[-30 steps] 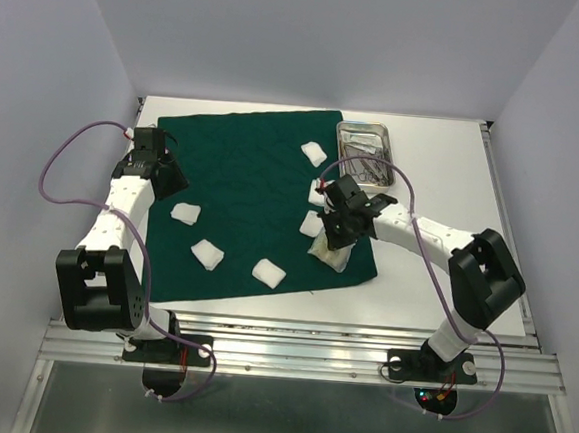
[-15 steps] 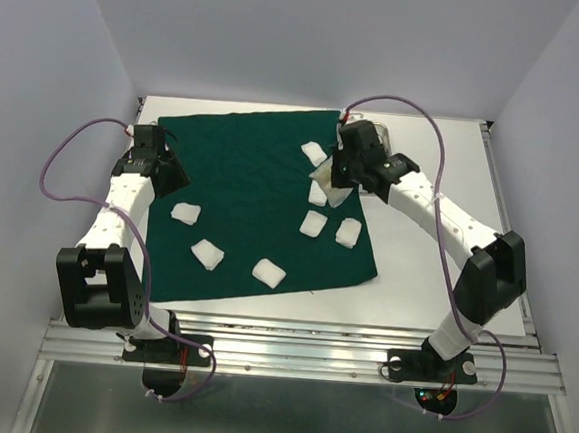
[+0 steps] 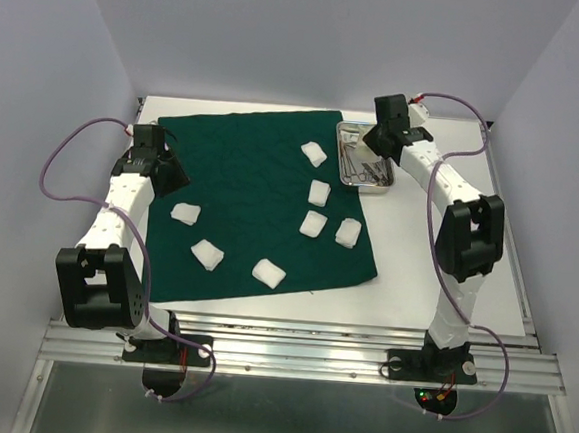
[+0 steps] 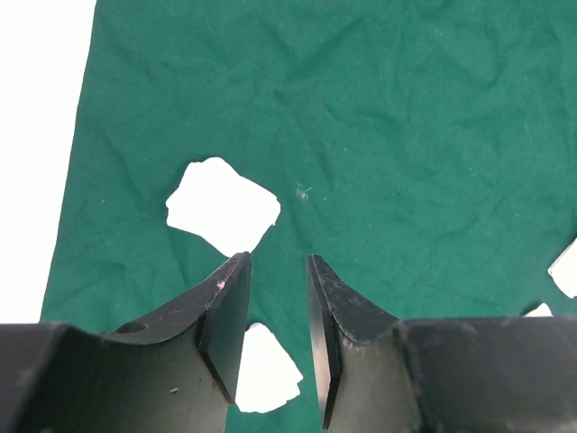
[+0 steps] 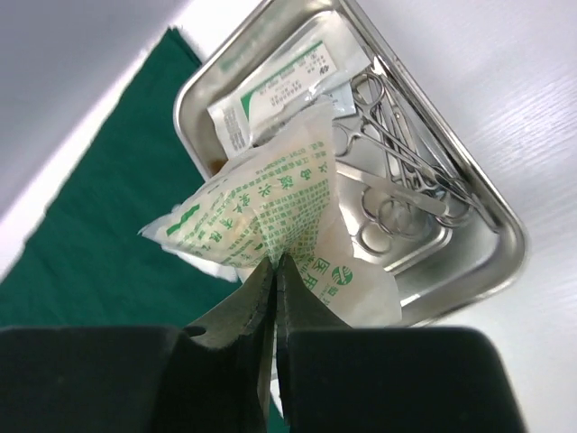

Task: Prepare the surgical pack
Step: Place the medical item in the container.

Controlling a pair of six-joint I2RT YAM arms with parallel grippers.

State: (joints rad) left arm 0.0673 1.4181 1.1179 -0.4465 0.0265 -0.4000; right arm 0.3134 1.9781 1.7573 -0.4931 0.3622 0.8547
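The steel tray, the forceps and a second packet are partly covered by the gripped packet. One gauze pad is partly hidden by the left gripper; another pad is cut off at the picture's right edge.

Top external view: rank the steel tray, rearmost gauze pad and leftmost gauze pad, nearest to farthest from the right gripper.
1. steel tray, directly under the right gripper, back right of the table.
2. rearmost gauze pad, just left of the tray, on the drape.
3. leftmost gauze pad, across the drape on its left side.
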